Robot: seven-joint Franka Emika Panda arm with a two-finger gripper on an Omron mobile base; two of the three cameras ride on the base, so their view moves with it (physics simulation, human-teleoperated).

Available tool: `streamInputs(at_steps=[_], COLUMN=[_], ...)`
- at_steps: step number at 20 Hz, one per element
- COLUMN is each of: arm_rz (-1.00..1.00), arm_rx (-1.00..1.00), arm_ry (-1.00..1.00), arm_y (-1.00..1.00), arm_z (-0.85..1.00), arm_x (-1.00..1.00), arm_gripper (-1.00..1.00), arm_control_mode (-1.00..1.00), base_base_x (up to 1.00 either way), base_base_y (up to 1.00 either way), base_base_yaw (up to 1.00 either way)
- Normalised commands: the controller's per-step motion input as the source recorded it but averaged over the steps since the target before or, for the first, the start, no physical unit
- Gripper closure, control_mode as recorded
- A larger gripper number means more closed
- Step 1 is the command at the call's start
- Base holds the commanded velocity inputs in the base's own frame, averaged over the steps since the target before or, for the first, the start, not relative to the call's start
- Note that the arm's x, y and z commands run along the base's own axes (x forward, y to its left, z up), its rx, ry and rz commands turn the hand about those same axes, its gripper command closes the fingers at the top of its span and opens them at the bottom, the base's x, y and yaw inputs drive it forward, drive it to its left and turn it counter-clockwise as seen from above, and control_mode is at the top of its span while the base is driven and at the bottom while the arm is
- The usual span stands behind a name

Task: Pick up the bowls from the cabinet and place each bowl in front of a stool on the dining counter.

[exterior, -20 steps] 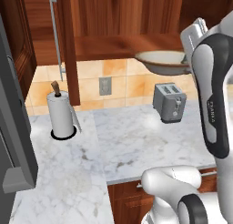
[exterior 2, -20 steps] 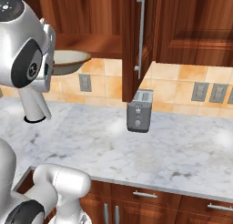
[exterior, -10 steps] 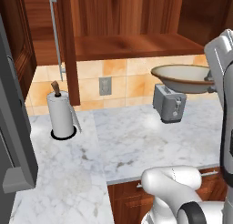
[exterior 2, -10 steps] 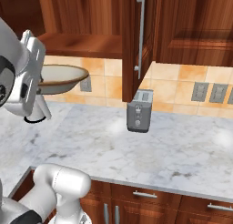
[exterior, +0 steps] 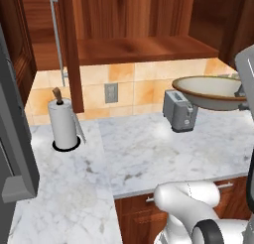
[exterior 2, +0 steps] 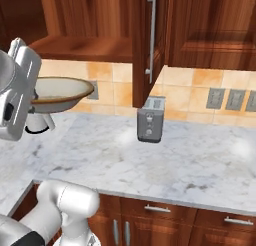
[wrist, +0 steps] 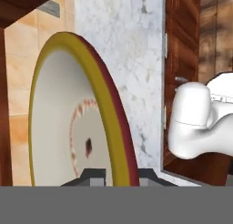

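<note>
In the left base view, one shallow cream bowl [exterior: 214, 91] with a brown rim is hanging in the air at the right edge, above the marble counter [exterior: 149, 153] and just beside one grey toaster [exterior: 179, 110]. Nothing is lying inside the bowl. One paper towel roll [exterior: 63, 125] is standing upright at the left. The open cabinet [exterior: 134, 44] is showing one bare wooden shelf.

In the right base view, the same single bowl [exterior 2: 59, 94] is sitting level at the left, against the white arm, well apart from the toaster [exterior 2: 151, 122]. Three wall outlets [exterior 2: 233, 99] are lining the tiles at the right.

In the hand view, the gripper [wrist: 119, 177] is pinching the bowl [wrist: 59, 123] by its rim, one dark fingertip on each side.
</note>
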Motion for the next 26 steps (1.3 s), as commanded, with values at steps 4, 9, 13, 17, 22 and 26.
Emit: streamInputs(at_steps=[4, 9, 13, 17, 22, 26], arm_rz=[0.0, 0.0, 0.0, 0.0, 0.0, 0.0], arm_rx=[0.0, 0.0, 0.0, 0.0, 0.0, 0.0], arm_ry=[0.0, 0.0, 0.0, 0.0, 0.0, 0.0], arm_y=[0.0, 0.0, 0.0, 0.0, 0.0, 0.0], arm_z=[0.0, 0.0, 0.0, 0.0, 0.0, 0.0], arm_x=[0.0, 0.0, 0.0, 0.0, 0.0, 0.0], arm_gripper=[1.0, 1.0, 1.0, 1.0, 1.0, 1.0], arm_control_mode=[1.0, 1.0, 1.0, 1.0, 1.0, 1.0], base_base_x=[-0.74, -0.37, -0.07, 0.0, 0.0, 0.0], base_base_y=[-0.45, -0.13, 0.0, 0.0, 0.0, 0.01], base_base_yaw=[-0.54, -0.77, -0.96, -1.0, -1.0, -0.95])
